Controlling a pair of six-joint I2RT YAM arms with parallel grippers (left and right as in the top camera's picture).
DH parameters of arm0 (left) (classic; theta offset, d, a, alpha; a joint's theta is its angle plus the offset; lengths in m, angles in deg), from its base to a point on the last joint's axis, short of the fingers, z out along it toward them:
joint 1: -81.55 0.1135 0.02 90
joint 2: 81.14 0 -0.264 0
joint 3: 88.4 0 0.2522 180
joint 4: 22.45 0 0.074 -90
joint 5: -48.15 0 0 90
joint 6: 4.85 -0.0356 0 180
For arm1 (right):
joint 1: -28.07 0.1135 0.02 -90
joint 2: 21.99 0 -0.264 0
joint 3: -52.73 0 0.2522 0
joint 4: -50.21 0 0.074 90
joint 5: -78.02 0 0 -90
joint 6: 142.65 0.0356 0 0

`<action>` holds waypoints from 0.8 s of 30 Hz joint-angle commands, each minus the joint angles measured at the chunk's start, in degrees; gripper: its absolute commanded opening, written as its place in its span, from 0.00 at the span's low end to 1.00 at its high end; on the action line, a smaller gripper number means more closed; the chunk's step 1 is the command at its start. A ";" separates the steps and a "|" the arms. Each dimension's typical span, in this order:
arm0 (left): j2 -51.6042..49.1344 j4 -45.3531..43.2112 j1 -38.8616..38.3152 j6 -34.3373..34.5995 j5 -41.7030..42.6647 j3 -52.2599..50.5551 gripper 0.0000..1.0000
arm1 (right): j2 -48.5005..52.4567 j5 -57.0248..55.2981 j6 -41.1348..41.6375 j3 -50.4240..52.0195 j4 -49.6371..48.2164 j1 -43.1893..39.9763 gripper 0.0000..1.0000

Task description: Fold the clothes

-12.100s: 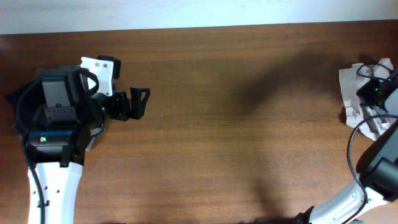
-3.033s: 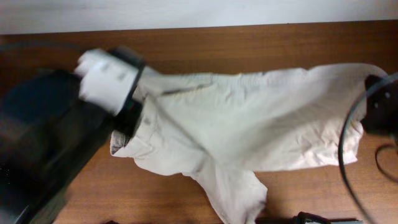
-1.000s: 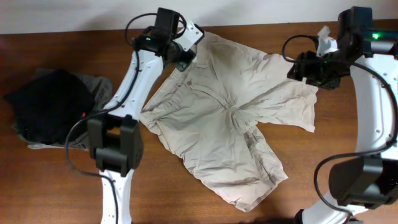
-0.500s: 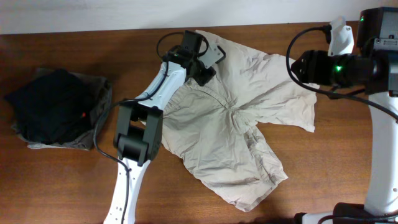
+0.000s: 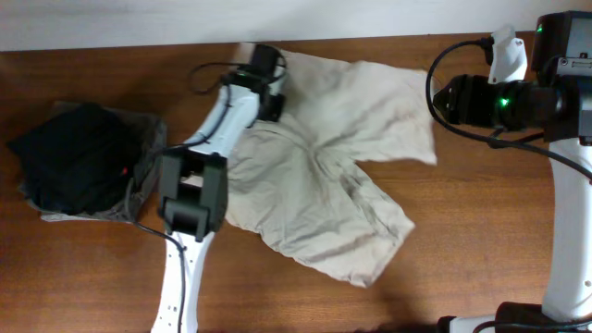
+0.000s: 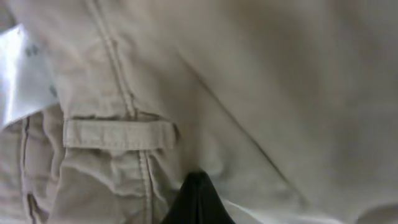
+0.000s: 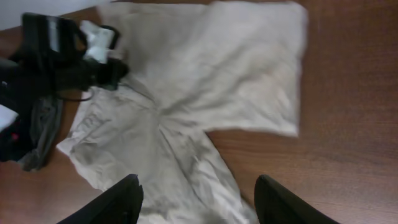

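Note:
The clothes, a pair of wrinkled beige shorts (image 5: 324,176), lie spread flat on the wooden table, waistband to the upper left and legs pointing right and down. My left gripper (image 5: 267,86) is near the waistband's middle. In the left wrist view it (image 6: 196,190) is shut, pinching the shorts (image 6: 261,74) beside a belt loop (image 6: 118,134) and a white label (image 6: 22,74). My right gripper (image 5: 443,100) hovers just right of the upper leg. In the right wrist view it (image 7: 199,202) is open and empty, high above the shorts (image 7: 205,81).
A black garment (image 5: 69,157) lies piled on a grey-olive cloth (image 5: 143,171) at the table's left side. Bare table (image 5: 490,231) shows to the right of the shorts. A pale wall (image 5: 139,23) runs along the table's back edge.
My left gripper has moved left along the back of the table, dragging the shorts left with it. The right arm has stayed where it was half a second ago.

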 commanded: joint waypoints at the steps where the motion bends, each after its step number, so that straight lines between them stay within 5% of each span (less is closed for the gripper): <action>1: -4.83 4.44 7.80 16.35 -7.69 -2.58 0.00 | -0.98 0.70 0.15 -0.15 -0.15 0.24 0.63; 9: -3.78 10.23 9.55 10.25 -4.37 2.80 0.00 | 3.28 -1.42 2.34 1.22 2.29 0.61 0.63; 14: -1.40 16.37 8.72 6.12 -4.37 11.67 0.05 | 6.64 -1.73 2.08 4.07 6.14 3.15 0.76; 24: -0.20 32.33 7.37 3.98 -2.58 25.92 0.12 | 9.77 -3.76 8.70 26.99 -6.12 9.70 0.78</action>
